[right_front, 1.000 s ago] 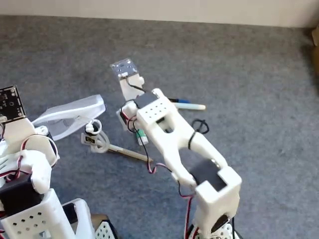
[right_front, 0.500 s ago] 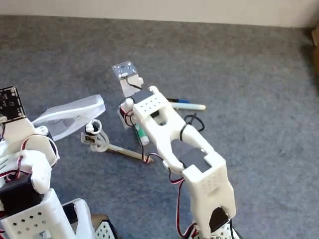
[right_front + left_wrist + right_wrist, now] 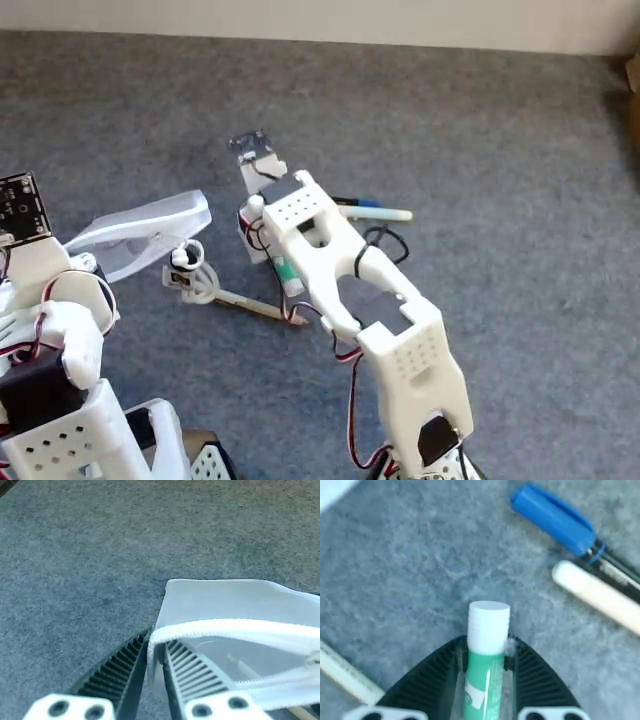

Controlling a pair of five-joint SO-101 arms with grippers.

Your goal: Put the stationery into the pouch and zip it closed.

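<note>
Right wrist view: the right hand [image 3: 488,647] is holding its two black ribbed fingers [image 3: 437,672] part open around a green-and-white glue stick [image 3: 487,630], whose white cap is poking out past the fingertips.
Left wrist view: the left hand [image 3: 156,662] is pinching the zipper-edged rim of the translucent white pouch [image 3: 235,605], with the rim standing between its ribbed fingers.
High view: the pouch [image 3: 140,235] is held up open in the left hand, well apart from the glue stick [image 3: 288,272], which is sitting under the right arm's wrist.
Loose stationery: a blue-capped pen [image 3: 552,517] and a cream-white pen [image 3: 600,592] are lying side by side just beyond the glue stick; a pale flat strip [image 3: 250,303] is lying between the two arms.
Surface: the tabletop [image 3: 500,150] is wearing a grey carpet-like covering.
Room: a pale wall [image 3: 300,15] is running along the far edge.
Hard to make out: a small black-and-white piece [image 3: 185,258] is sitting beside the pouch, and I cannot tell what it is; the right arm is covering most of the glue stick from above.
</note>
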